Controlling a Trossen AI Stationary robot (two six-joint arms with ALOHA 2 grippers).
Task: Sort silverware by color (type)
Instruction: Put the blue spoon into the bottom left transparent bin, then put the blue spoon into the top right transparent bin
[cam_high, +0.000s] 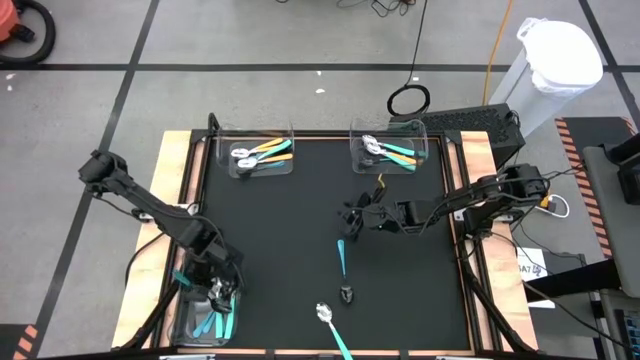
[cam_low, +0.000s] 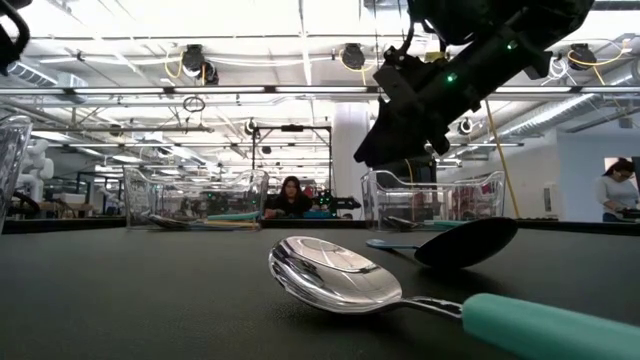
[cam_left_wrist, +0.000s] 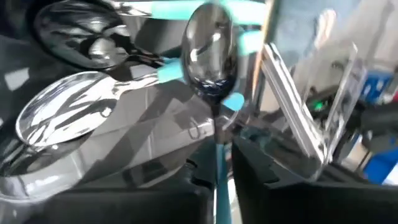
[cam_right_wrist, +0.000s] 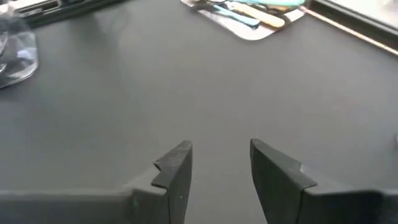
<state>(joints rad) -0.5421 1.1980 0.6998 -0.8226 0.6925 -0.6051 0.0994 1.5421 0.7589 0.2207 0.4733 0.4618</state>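
My left gripper (cam_high: 216, 290) is down inside the clear bin (cam_high: 185, 325) at the table's near left corner, shut on a light-blue-handled spoon (cam_left_wrist: 208, 56). Other light-blue spoons (cam_left_wrist: 68, 118) lie on that bin's floor. My right gripper (cam_high: 352, 215) hovers open over the middle of the black mat, nothing between its fingers (cam_right_wrist: 177, 168). A blue-handled spoon and a teal-handled one lie flat on the mat near the near edge: one (cam_high: 342, 265) just below the right gripper, the other (cam_high: 330, 322) closer to the edge, its shiny bowl (cam_low: 335, 275) facing up. My left gripper pinches the spoon's slim light-blue handle (cam_left_wrist: 221, 186) between its two fingers. The handle runs along the fingers and the shiny bowl (cam_left_wrist: 208, 56) sticks out ahead of them. The bowl sits above the other spoons in the bin; whether it touches them I cannot tell.
Two more clear bins stand at the mat's far edge: the left one (cam_high: 262, 155) holds orange-handled spoons and a light-blue one, the right one (cam_high: 392, 150) holds teal-handled spoons. Wooden table rim (cam_high: 180, 170) frames the mat. People show in the room behind (cam_low: 290, 195).
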